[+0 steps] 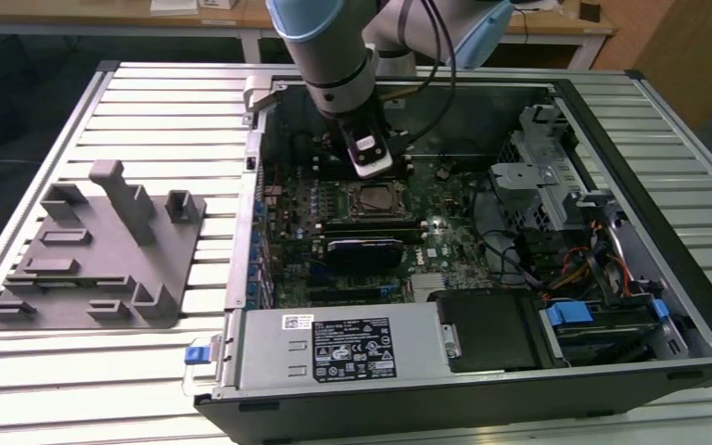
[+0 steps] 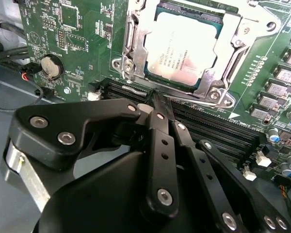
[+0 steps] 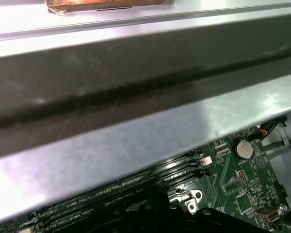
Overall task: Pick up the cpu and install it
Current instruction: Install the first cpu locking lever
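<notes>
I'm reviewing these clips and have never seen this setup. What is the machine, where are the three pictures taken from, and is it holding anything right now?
It is a single robot arm reaching into an open computer case. The exterior view looks on from outside; both wrist views ride on the arm. In the second wrist view the black gripper has its fingers closed together with nothing between them, just beside the socket. The cpu already sits in the socket of the green motherboard. A grey fixture block rests on the slatted table at the exterior view's left.

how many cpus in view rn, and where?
1. The cpu sits in the motherboard socket, metal frame around it, in the second wrist view. The end effector is just beside it, empty. More could be hidden under the arm.
</notes>
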Tool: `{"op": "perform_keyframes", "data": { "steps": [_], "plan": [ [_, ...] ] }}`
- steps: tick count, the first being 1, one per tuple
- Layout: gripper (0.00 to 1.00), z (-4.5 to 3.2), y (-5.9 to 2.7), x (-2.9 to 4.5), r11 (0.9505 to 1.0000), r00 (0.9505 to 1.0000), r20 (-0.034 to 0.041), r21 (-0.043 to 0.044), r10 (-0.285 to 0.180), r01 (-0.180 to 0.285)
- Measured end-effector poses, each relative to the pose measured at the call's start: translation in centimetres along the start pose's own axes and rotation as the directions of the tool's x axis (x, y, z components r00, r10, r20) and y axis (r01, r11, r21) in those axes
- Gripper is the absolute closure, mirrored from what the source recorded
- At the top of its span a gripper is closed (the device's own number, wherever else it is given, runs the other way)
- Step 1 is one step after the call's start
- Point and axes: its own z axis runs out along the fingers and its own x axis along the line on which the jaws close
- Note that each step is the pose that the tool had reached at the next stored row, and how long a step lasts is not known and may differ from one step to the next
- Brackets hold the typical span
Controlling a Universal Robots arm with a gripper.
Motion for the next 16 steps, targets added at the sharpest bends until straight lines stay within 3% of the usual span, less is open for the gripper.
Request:
{"op": "perform_keyframes", "data": {
  "steps": [16],
  "plan": [
    [0.89, 0.36, -0.28, 0.04, 1.0, 1.0, 0.0002, 0.0001, 0.001, -0.001]
  ]
}}
